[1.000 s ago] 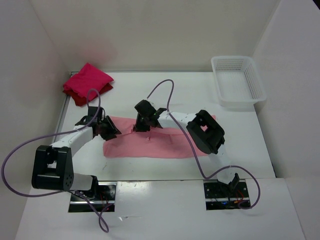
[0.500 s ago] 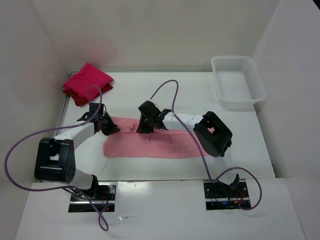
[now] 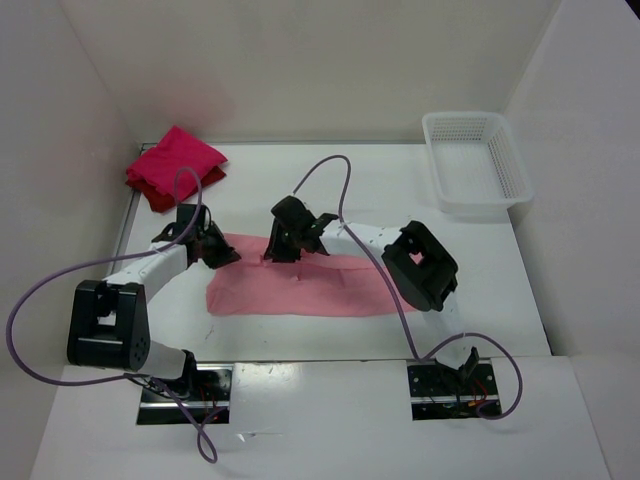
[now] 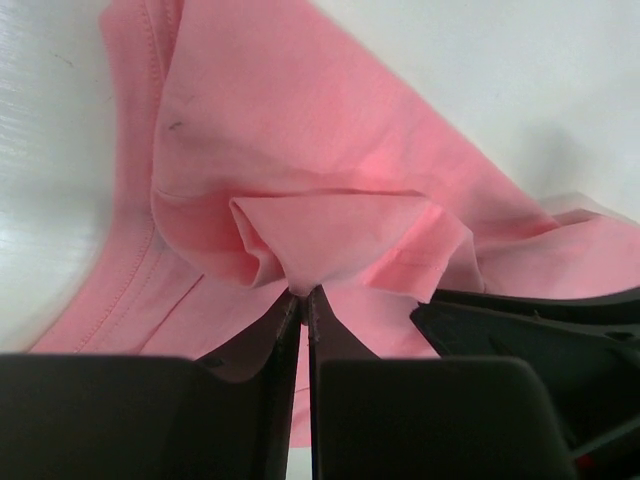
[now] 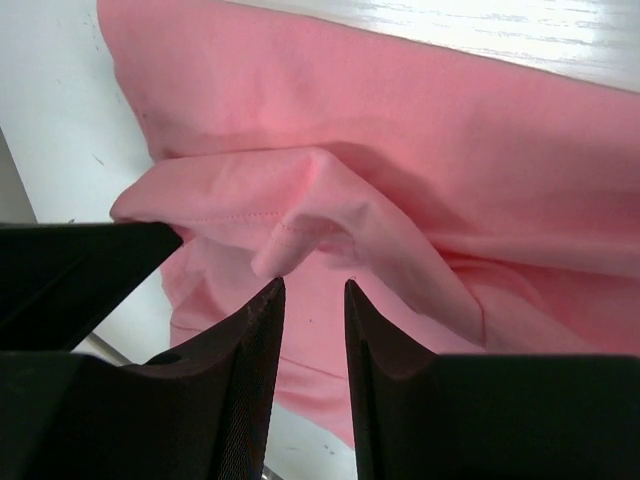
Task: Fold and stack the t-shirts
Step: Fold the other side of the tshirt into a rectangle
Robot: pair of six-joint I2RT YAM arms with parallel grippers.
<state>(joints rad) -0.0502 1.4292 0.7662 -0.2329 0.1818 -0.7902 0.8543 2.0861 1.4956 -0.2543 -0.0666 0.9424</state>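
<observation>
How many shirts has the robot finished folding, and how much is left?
Two red t-shirts already sit folded in the far-left corner. The pink t-shirt is half done, a long strip: the left gripper pinches its edge, the right gripper is open beside a fold. Left: finish folding, then stack it.

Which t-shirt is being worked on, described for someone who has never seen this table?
On the white table, look at the middle, toward the near edge. The light pink t-shirt lies there as a long flat band, the left hand pinching its left end. Unlike the folded red pile in the far left corner, it is pale and spread out.
</observation>
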